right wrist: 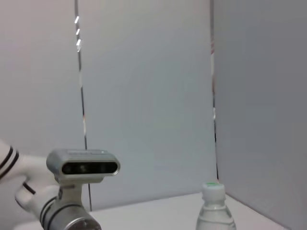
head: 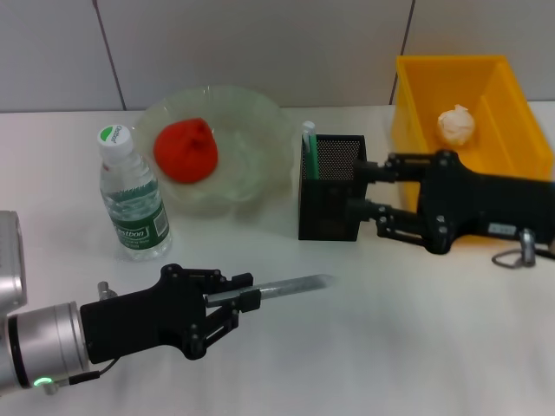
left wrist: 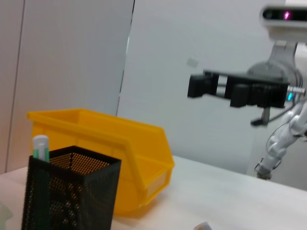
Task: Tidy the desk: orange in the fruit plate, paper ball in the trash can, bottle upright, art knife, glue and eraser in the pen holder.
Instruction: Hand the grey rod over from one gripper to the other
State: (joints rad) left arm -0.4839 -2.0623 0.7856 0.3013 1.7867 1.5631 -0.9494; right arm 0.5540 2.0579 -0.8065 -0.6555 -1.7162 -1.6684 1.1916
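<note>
A: left pincer (head: 247, 297) status?
B: clenched on the art knife (head: 295, 285), rod held about level above the table (head: 416, 347), clear tip pointing toward the robot's right, in front of the pen holder (head: 331, 188)

A: right pincer (head: 368, 186)?
B: at the pen holder's right side, jaws spread, nothing in them; arm lies in front of the trash can (head: 468, 108)

A: rest of the items?
B: orange (head: 185, 149) in the fruit plate (head: 251, 130). paper ball (head: 456, 124) in the trash can. bottle (head: 132, 198) upright, just left of the plate. glue (head: 309, 143) stands in the holder's back-left corner, white end up

A: eraser?
B: can't see it in any view. left wrist view only shows holder, glue and bin
</note>
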